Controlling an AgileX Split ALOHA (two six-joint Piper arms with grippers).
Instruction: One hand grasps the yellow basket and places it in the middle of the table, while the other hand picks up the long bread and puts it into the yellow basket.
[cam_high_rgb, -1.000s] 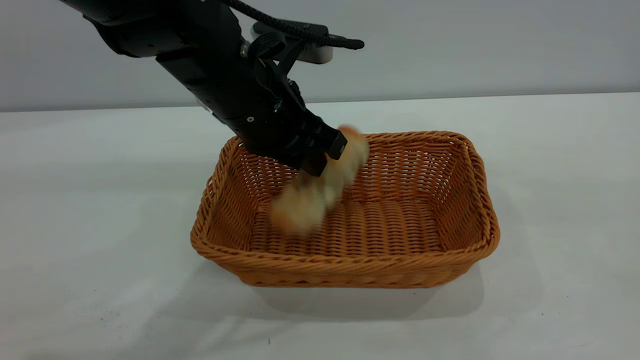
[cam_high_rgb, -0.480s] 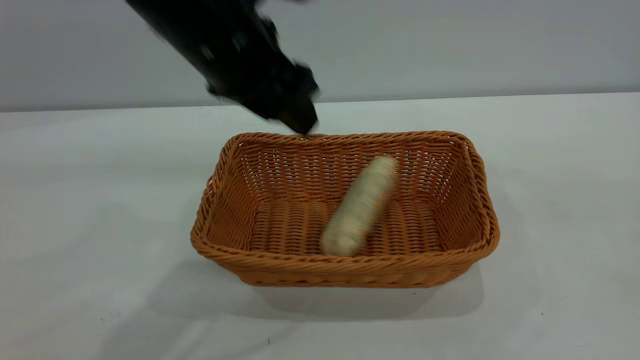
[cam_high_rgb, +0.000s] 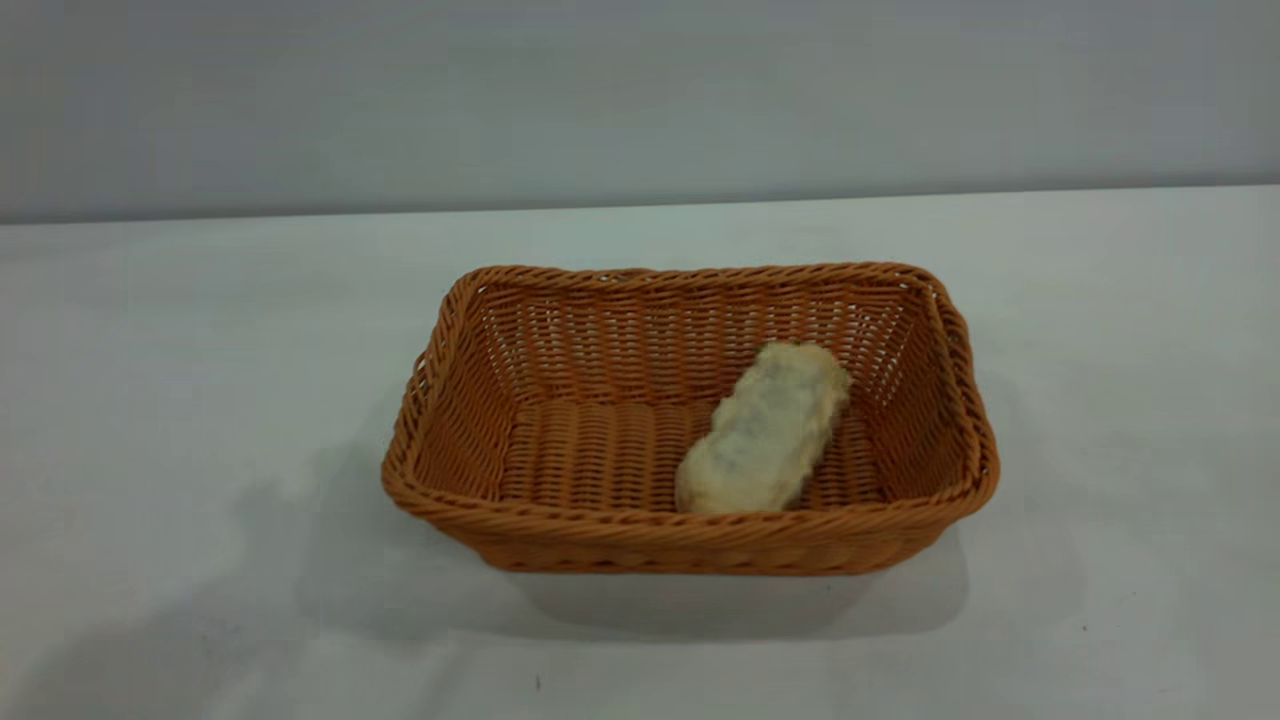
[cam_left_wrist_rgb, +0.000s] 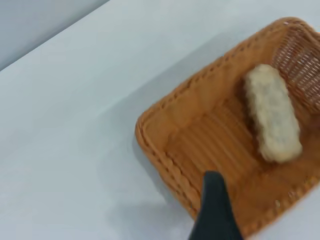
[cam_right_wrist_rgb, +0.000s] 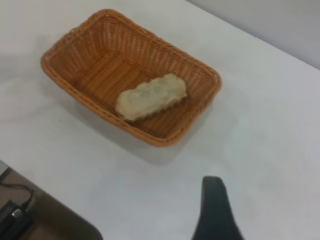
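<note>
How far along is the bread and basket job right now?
Both steps look done. The yellow basket stands on the table, roughly mid-table in the exterior view. The long bread lies inside it, toward its right end, pale underside up. Nothing is in hand: no gripper touches either thing, and neither arm shows in the exterior view. Nothing appears left to do.
</note>
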